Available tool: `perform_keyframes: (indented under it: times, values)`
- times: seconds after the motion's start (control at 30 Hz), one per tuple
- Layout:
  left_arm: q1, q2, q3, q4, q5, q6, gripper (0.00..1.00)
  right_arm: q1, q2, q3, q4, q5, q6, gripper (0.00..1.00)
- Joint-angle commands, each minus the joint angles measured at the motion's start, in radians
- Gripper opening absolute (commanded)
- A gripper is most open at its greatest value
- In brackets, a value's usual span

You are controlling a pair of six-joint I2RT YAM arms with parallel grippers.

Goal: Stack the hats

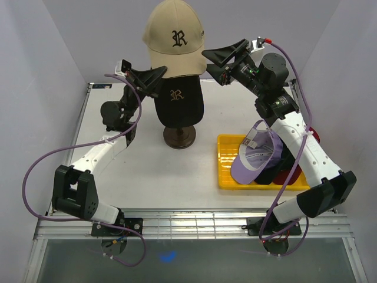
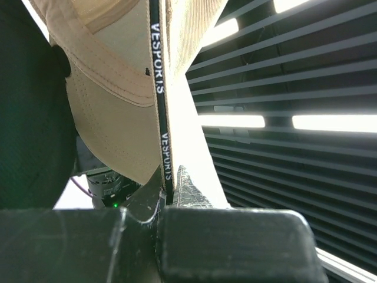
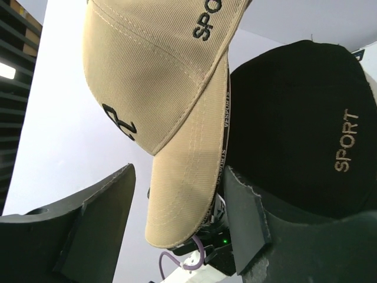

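tan cap held over the black cap, one gripper clamped, the other agape

the tan cap (image 1: 174,41) with a black "r" on its front hangs in the air above the far middle of the table (image 1: 153,177), its brim pointing toward the near edge. just beneath it sits a black cap (image 1: 179,103) with the same letter, worn on a form atop a dark round stand (image 1: 179,138). in the top view the tan brim overlaps the black crown; whether the two touch cannot be told.

the left gripper (image 2: 169,190) is pinched together on the tan cap's lower rim, its fingers squeezing the inner band (image 2: 156,59) printed "vesports". the cloth runs straight up out of the closed tips.

the right gripper (image 3: 178,171) reaches in from the right at the same height. its jaws stand apart, with the edge of the tan cap hanging down between them. there is clear space on the side of one finger (image 3: 100,218); the other finger sits right by the cap's rim, and contact there cannot be judged. behind it, the black cap's side reads "sport".

a yellow ribbed tray (image 1: 227,177) lies on the right side of the table, toward the near edge. in it a lavender cap (image 1: 254,160) rests tipped up with its pale lining showing, against a dark cap (image 1: 274,170) and a red cap (image 1: 293,174), partly hidden by the right arm.
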Motion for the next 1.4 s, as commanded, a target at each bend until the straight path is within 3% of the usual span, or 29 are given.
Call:
perform_keyframes:
  times: [0.0, 0.27, 0.53, 1.37]
  values:
    - [0.004, -0.067, -0.013, 0.097, 0.022, -0.255, 0.00, 0.014, 0.003, 0.044, 0.086, -0.019, 0.014, 0.66]
    - [0.013, -0.093, -0.074, 0.131, 0.030, -0.270, 0.00, 0.058, 0.009, 0.021, 0.114, -0.011, 0.015, 0.52]
    - [0.025, -0.129, -0.143, 0.137, 0.040, -0.278, 0.00, 0.074, -0.032, -0.048, 0.129, 0.001, 0.000, 0.32]
    - [0.050, -0.199, -0.271, 0.073, 0.040, -0.269, 0.00, 0.098, -0.129, -0.253, 0.138, 0.024, -0.049, 0.25]
